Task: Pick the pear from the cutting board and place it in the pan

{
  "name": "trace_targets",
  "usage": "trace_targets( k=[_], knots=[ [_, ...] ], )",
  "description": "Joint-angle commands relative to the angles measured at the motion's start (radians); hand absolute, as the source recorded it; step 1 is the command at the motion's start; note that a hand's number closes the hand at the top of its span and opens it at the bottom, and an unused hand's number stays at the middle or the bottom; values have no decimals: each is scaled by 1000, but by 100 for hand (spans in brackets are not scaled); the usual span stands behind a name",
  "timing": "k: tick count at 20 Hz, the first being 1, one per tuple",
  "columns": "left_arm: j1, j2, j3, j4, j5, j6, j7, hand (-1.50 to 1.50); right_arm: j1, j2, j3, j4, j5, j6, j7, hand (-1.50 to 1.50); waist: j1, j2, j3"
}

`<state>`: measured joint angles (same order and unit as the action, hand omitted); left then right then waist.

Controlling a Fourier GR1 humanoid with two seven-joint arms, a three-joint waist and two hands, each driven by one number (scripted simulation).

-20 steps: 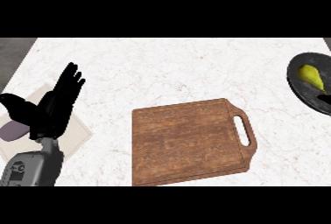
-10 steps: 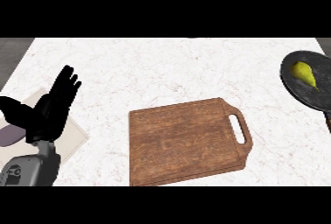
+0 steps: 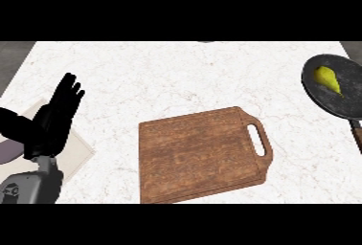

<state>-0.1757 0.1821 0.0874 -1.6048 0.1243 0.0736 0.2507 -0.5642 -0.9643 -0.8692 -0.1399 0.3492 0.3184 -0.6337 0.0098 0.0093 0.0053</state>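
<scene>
at the far right of the counter point(image 3: 163, 72), the pear point(image 3: 326, 79) lies inside the dark round pan point(image 3: 346, 103), yellow-green, its narrow end pointing down and to the right, resting on the pan's floor in the upper left part of it. the pan is cut by the view's right edge, and its handle point(image 3: 356, 134) runs down from it along that edge. the pear is well apart from the left hand point(image 3: 50, 127), which shows at the opposite side of the view, with the whole cutting board point(image 3: 198, 158) between them.

counted: one pear, one pan, one wooden cutting board, one hand in view. the board lies flat near the middle, slightly turned, its slotted grip on the right side towards the pan, though board and pan do not touch.

the left hand rests at the left edge on its grey forearm, with its fingers point(image 3: 69, 93) straight and pointing up, held close together with only slight gaps at the tips, the thumb spread out to the left. it holds nothing and touches neither pear, pan nor board. beneath it on the counter lies a pale square mat point(image 3: 78, 148), with a greyish-purple object point(image 3: 8, 152) at the left edge, too far cut off to name.
</scene>
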Motion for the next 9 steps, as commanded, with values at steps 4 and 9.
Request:
trace_targets(
  k=[4,9],
  knots=[
    [13,-23,-22,23,-19,-7,-41,0,157,-33,-26,-17,-56,139,-119,-150,3,1,1],
    [-62,-18,17,100,-9,0,-44,0,141,-11,12,-57,-57,96,-88,-150,1,-1,-2]
  ],
)
